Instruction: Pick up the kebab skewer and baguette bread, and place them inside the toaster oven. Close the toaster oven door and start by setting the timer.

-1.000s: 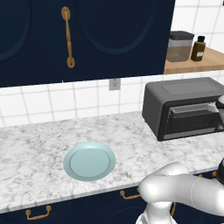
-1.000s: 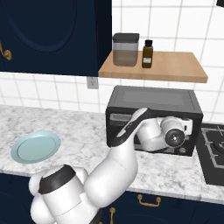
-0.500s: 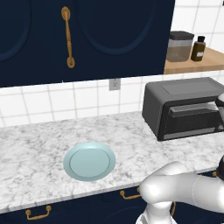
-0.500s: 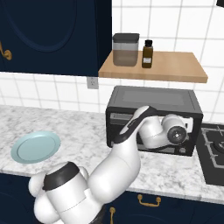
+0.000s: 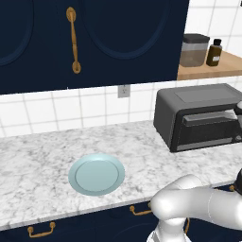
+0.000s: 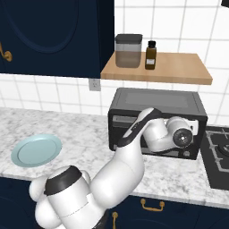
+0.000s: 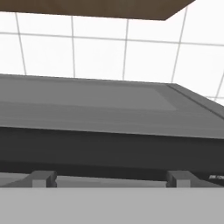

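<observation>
The toaster oven (image 6: 156, 100) stands on the counter under the wooden shelf, also seen as the toaster oven (image 5: 198, 116). The toaster oven door (image 5: 208, 130) looks closed, its bar handle along the top. My gripper (image 7: 111, 179) is close against the oven's front near its upper edge, level with the top panel. It is open, its fingertips (image 7: 43, 178) wide apart with nothing between them. My wrist (image 6: 182, 137) covers the oven's right front. The kebab skewer and the baguette bread are hidden. The pale blue plate (image 5: 97, 174) lies bare.
A wooden shelf (image 6: 179, 74) above the oven carries a grey-lidded canister (image 6: 128, 50) and a brown bottle (image 6: 151, 54). A black stove top (image 6: 219, 156) sits right of the oven. Navy cabinets hang upper left; marble counter stretches around the plate.
My hand has crept slightly to the right along the oven's front. The plate and oven have not moved.
</observation>
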